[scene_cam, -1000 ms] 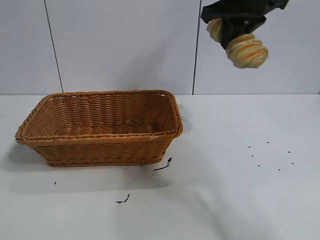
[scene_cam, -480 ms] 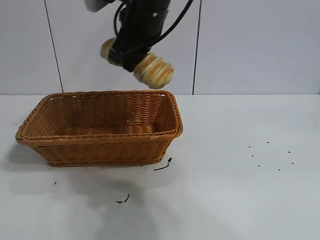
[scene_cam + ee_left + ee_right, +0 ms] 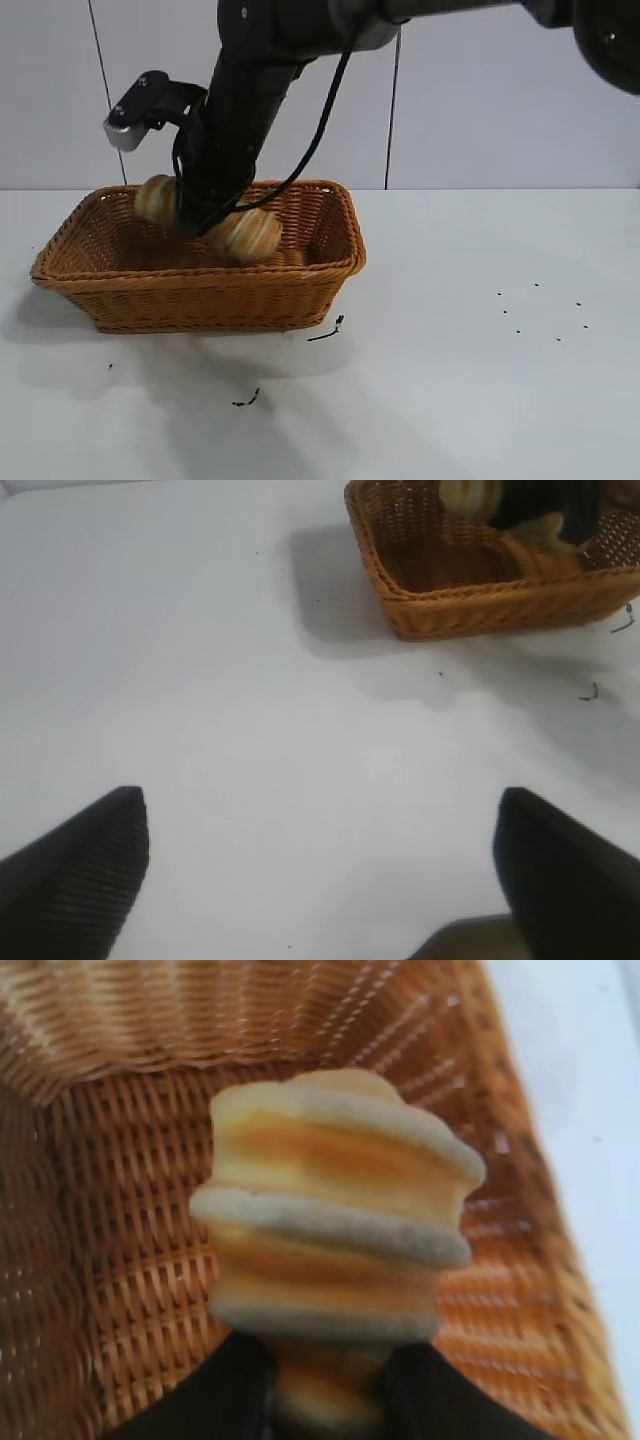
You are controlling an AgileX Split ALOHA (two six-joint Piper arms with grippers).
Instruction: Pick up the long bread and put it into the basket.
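So at this point I had the right gripper (image 3: pixel 208 222) down inside the basket (image 3: pixel 200 285), jaws pinched on the long bread (image 3: pixel 245 232) around its middle. From the outside cam the loaf sat crosswise in the grip, one end poking out toward the basket's left wall, the fatter end toward its right wall, both ends below or about level w/ the braided rim. Couldn't tell if the bread was actually touching the basket floor or hanging just above it. The right wrist cam just showed the long bread (image 3: pixel 335 1230) end-on between the dark fingers (image 3: pixel 195 1395) w/ the woven basket (image 3: pixel 120 1160) floor close behind it, so no clear gap either way.

The left gripper (image 3: pixel 320 880) was parked well away from the basket, over bare table (image 3: pixel 250 710), jaws spread wide w/ nothing in them. From there the basket (image 3: pixel 470 600) was at the far side w/ the other arm dipped into it.

Step-wise I'd call this the placing bit, pretty much the tail end of the task imo. The carry looked done and the loaf was inside the basket walls. Next move prob needed a small lowering if there was any gap, then letting the jaws spread so the bread settles on the weave, then lifting straight up w/o clipping the rim or dragging the loaf out.
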